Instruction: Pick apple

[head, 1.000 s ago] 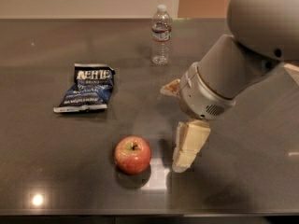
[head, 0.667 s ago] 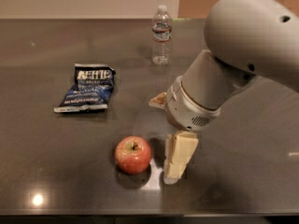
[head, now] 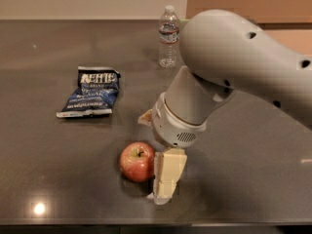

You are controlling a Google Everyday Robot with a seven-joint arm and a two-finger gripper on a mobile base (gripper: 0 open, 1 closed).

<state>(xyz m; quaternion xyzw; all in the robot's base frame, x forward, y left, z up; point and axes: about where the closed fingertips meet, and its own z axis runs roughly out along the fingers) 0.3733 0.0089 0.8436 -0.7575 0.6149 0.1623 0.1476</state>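
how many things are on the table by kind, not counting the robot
apple: 1
chip bag: 1
water bottle: 1
total: 3
The gripper is down at the apple's right side, open, with one finger right beside the apple.

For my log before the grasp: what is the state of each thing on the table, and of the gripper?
Apple: on the table, stem up, not lifted.
Chip bag: lying flat.
Water bottle: upright, cap on.
Gripper: jaws open, low beside the apple.
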